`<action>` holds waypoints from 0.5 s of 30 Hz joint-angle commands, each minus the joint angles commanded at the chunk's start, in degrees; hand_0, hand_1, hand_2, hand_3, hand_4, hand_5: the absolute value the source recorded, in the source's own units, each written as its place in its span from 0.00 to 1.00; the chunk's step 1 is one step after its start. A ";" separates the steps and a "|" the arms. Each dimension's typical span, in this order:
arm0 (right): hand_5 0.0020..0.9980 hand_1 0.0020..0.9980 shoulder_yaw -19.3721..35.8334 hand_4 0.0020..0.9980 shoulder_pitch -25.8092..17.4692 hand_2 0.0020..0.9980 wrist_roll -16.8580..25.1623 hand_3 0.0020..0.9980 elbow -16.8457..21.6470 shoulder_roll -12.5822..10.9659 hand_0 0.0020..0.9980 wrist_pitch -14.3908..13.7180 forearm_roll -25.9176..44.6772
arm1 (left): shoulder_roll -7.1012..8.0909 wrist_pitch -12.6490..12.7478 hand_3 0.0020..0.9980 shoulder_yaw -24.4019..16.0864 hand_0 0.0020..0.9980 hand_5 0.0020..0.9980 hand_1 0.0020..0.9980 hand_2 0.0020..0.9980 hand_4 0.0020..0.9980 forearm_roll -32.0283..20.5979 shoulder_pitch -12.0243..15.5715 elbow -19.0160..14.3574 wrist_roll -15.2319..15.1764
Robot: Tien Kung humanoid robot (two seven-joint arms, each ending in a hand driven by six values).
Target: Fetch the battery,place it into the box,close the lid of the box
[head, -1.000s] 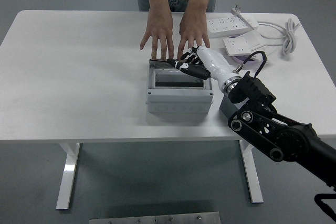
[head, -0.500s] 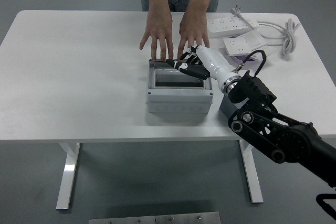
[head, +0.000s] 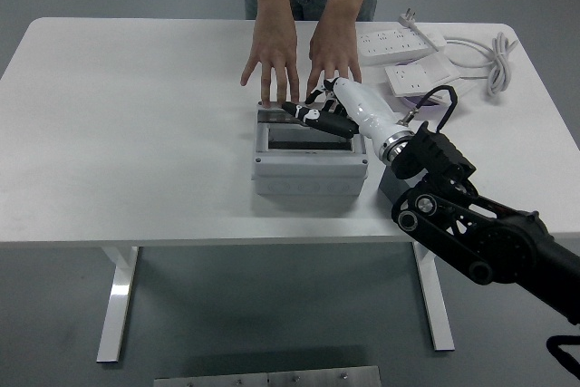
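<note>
Head view shows the white table (head: 136,133) with a person standing at its far side, both of the person's hands (head: 304,56) flat on the tabletop just behind the grey box (head: 310,169). The robot's right arm reaches in from the lower right, and its right hand (head: 322,118) lies over the box's far edge with black fingers (head: 299,112) extended, pressing on the dark lid (head: 276,116). Compared with a second ago, the lid has dropped from a raised tilt to lie lower along the back rim, and the hand has moved slightly leftward with it. The closing step looks under way but unfinished, since the interior is open. A dark shape inside may be the battery; I cannot tell. Power strips (head: 399,43) lie to the right.
</note>
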 joint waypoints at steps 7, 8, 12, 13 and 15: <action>1.00 0.31 -0.10 1.00 -0.12 0.46 0.17 0.62 -0.55 0.04 0.23 0.01 0.34 | 0.01 -0.04 0.54 0.03 0.63 0.00 0.70 0.57 0.50 0.00 -0.04 -0.01 -0.03; 1.00 0.31 -0.06 1.00 -0.12 0.46 0.20 0.62 -0.65 0.03 0.23 0.01 0.39 | 0.02 -0.04 0.54 0.06 0.63 0.00 0.70 0.57 0.50 -0.04 -0.05 0.00 -0.06; 1.00 0.31 0.06 1.00 -0.18 0.46 0.25 0.62 -0.96 0.00 0.23 0.00 0.39 | 0.02 -0.01 0.54 0.21 0.63 0.00 0.70 0.57 0.50 -0.22 -0.09 0.01 -0.18; 1.00 0.31 0.07 1.00 -0.19 0.46 0.24 0.62 -0.97 -0.02 0.23 0.00 0.36 | 0.01 -0.01 0.54 0.23 0.63 0.00 0.70 0.57 0.50 -0.23 -0.09 0.01 -0.19; 1.00 0.31 0.13 1.00 -0.16 0.46 0.19 0.62 -0.88 -0.04 0.23 0.01 0.26 | -0.01 -0.01 0.54 0.24 0.63 0.00 0.70 0.57 0.50 -0.24 -0.09 0.01 -0.20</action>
